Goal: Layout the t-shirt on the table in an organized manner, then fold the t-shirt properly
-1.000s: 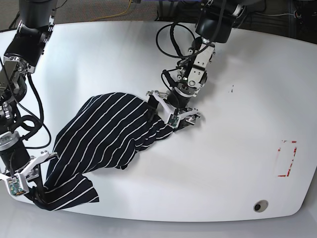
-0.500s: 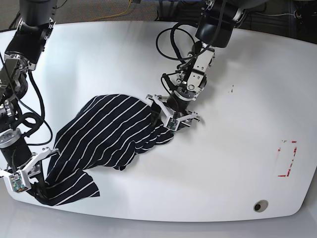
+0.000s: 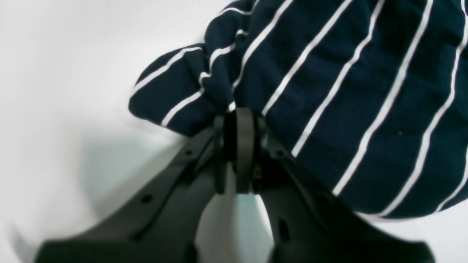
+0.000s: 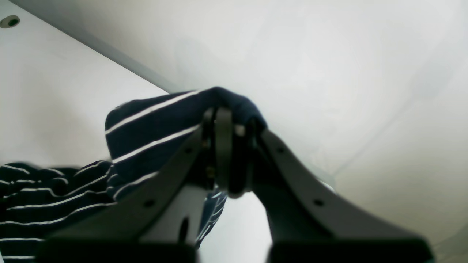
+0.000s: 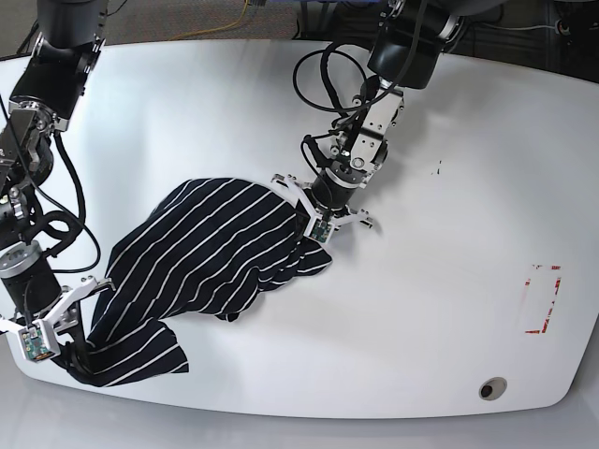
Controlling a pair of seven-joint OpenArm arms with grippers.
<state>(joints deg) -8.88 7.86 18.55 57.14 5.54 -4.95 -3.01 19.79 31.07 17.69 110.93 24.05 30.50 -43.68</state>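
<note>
Left jaws closed onto t-shirt (image 5: 201,262); right's grip there half hidden.

Floor (image 5: 187,17) beyond the far edge: grey, carpet-like texture. Yellow cable (image 5: 227,23) runs across it at top centre. Dark band of floor or equipment along top right, detail unclear; a pale cable (image 5: 524,26) lies there. Light even and diffuse, soft shadows only. No walls or windows visible. Wrist views show the striped t-shirt and dark gripper fingers against pale surfaces.
</note>
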